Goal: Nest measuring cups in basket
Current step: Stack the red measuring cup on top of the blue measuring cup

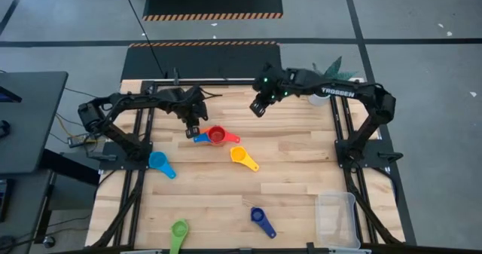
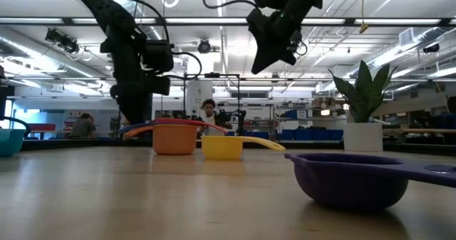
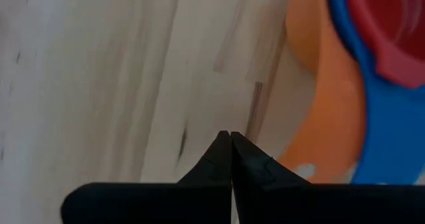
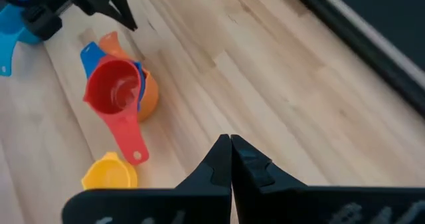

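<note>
A red measuring cup [image 1: 217, 136] sits nested in a blue cup [image 4: 89, 56], which sits in an orange cup [image 2: 174, 139], at the table's middle far part. My left gripper [image 1: 193, 131] is shut and points steeply down just left of this stack, its tips [image 3: 230, 136] over bare wood beside the orange cup [image 3: 319, 117]. Whether it touches anything cannot be told. My right gripper [image 1: 257, 109] hangs shut in the air to the far right of the stack [image 4: 119, 88]. A yellow cup [image 1: 241, 156], a light blue cup [image 1: 160, 162], a green cup [image 1: 178, 230] and a dark blue cup [image 1: 260, 218] lie apart. The clear basket [image 1: 337, 218] stands at the near right corner.
A white pot with a green plant [image 2: 363, 126] stands at the table's far right edge. Bare wood lies between the stack and the basket, apart from the yellow cup [image 2: 222, 147] and the dark blue cup [image 2: 349, 179]. A dark desk [image 1: 30, 118] stands left of the table.
</note>
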Robot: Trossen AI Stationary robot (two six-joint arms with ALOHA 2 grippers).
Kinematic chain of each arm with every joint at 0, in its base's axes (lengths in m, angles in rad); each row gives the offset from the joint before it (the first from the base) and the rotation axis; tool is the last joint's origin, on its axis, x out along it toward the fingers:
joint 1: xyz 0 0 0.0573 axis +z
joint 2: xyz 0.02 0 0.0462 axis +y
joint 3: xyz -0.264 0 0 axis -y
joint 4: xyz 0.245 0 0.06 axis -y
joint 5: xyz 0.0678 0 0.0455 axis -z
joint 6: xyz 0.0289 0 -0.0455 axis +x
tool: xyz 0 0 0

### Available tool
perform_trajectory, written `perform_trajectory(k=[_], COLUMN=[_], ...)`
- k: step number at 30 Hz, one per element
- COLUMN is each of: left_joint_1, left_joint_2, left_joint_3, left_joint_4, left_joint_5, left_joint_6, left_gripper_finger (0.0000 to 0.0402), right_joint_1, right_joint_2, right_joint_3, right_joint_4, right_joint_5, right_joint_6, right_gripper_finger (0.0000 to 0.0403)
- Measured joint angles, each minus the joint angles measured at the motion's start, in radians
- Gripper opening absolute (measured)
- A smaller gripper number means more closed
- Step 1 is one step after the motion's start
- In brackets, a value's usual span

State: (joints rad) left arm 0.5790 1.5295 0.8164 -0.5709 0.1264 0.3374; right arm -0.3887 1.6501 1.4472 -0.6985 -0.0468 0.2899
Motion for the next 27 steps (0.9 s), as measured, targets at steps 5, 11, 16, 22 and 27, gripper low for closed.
perform_trajectory(k=[5,11,16,22,27], left_joint_1=[-0.001,-0.018,-0.069,-0.142,-0.2], left_joint_2=[0.0,0.0,0.0,0.0,0.0], left_joint_3=[-0.038,-0.055,-0.056,-0.056,-0.056], left_joint_4=[0.03,0.048,0.052,0.078,0.124], left_joint_5=[0.005,0.084,0.089,0.089,0.09], left_joint_6=[-0.004,-0.024,-0.044,-0.119,-0.176], left_gripper_finger=[0.0,0.0,0.0,0.0,0.0], right_joint_1=[0.034,0.065,0.081,0.1,0.1], right_joint_2=[0.0,0.001,0.001,0.001,0.01], right_joint_3=[-0.104,-0.217,-0.276,-0.318,-0.327], right_joint_4=[0.116,0.273,0.352,0.407,0.463], right_joint_5=[0.058,0.069,0.074,0.073,0.073], right_joint_6=[0.082,0.141,0.189,0.19,0.189], right_gripper_finger=[0.0,0.0,0.0,0.0,0.0])
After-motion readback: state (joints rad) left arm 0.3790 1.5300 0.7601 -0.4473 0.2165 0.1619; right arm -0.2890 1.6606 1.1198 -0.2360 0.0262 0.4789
